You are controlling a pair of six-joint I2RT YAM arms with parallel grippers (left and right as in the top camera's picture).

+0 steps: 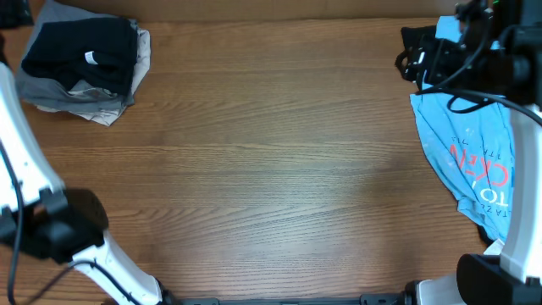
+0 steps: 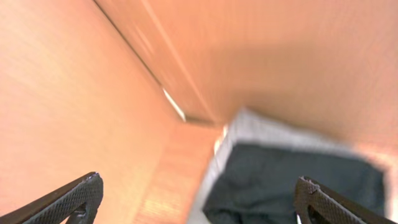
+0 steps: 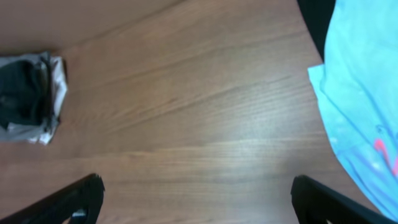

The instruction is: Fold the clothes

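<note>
A folded black T-shirt [image 1: 80, 51] with a small white label lies on top of a pile at the table's far left corner. In the left wrist view the black T-shirt [image 2: 292, 180] is blurred and lies ahead between my fingers. My left gripper [image 2: 199, 183] is open wide and empty, above it. A light blue tee with red print [image 1: 474, 161] lies crumpled at the right edge; it also shows in the right wrist view [image 3: 367, 93]. My right gripper [image 3: 198, 182] is open and empty, raised over bare table; from overhead it [image 1: 413, 55] is near the blue tee's far end.
Grey and beige folded garments [image 1: 80, 100] lie under the black T-shirt; the pile also shows in the right wrist view [image 3: 28, 99]. The wooden table [image 1: 271, 161] spans the middle. My left arm [image 1: 25, 169] runs along the left edge.
</note>
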